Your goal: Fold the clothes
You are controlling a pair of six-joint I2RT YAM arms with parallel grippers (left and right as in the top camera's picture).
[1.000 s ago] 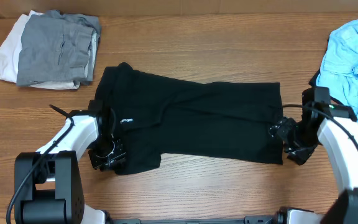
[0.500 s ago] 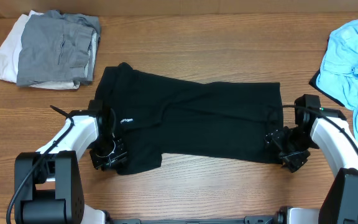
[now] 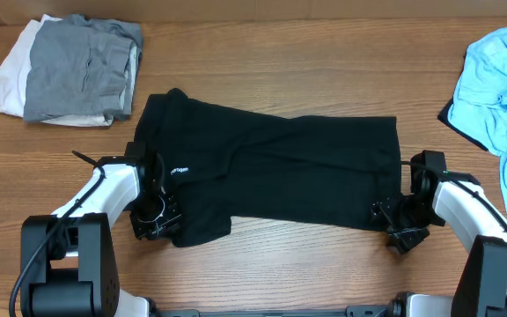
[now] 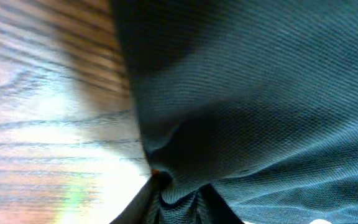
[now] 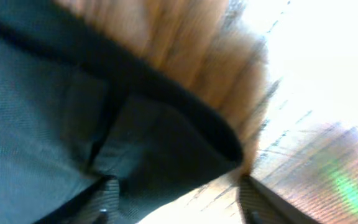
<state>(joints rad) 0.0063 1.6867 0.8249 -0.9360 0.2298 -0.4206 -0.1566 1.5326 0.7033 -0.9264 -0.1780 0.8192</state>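
The black shirt [image 3: 280, 172] is lying spread flat on the counter [image 3: 324, 70]. The left fingers [image 4: 132, 208] are clamping a bunched fold at the shirt's near left edge. The right fingers [image 5: 263, 202] are standing apart, straddling its near right corner.

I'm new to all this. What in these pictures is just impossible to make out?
1. Overhead view: the white logo on the black shirt is too small to read.
2. Overhead view: the blue shirt is cut off by the right edge.
3. Overhead view: the white garment lies mostly under the grey garment.
4. Right wrist view: blur hides whether the right hand grips the black shirt.
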